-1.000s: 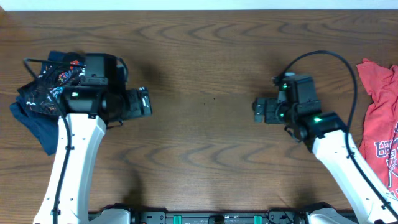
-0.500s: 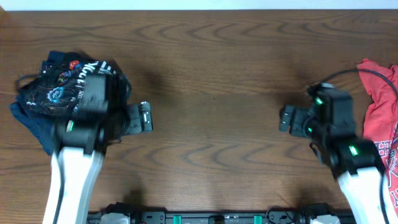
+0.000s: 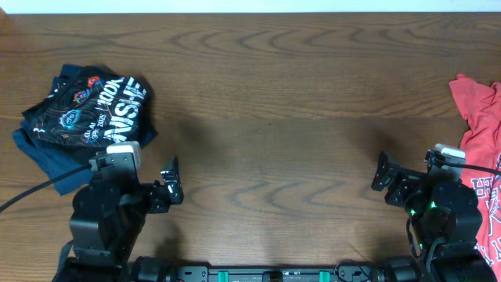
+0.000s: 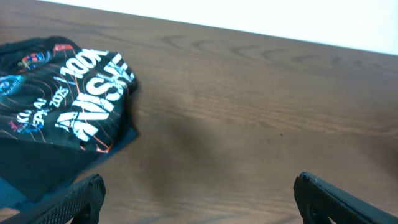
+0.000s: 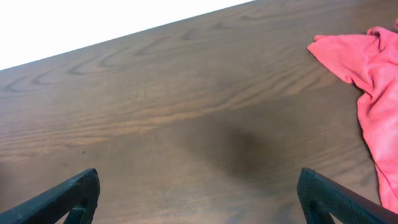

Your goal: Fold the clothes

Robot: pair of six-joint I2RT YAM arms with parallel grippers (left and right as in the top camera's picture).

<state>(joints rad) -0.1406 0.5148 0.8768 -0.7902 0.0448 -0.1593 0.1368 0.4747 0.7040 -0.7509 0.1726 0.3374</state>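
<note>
The black jersey (image 3: pixel 90 110) with orange contour lines and white print lies folded in a bundle at the table's left, on top of a dark blue garment (image 3: pixel 48 160). It also shows at the upper left of the left wrist view (image 4: pixel 59 109). My left gripper (image 3: pixel 171 182) is open and empty, near the front edge, to the right of and below the bundle. In its wrist view the left gripper (image 4: pixel 199 196) spans bare wood. My right gripper (image 3: pixel 383 174) is open and empty at the front right, also over bare wood in its own view (image 5: pixel 199 196).
A red T-shirt with white print (image 3: pixel 479 157) lies crumpled at the right edge, beside my right arm; it shows in the right wrist view (image 5: pixel 367 68). The brown wooden table (image 3: pixel 266 117) spans the view between the two piles.
Both arms have drawn back toward the front edge. The left arm has come off the jersey bundle, which now lies uncovered. The right gripper has moved right and toward the front.
</note>
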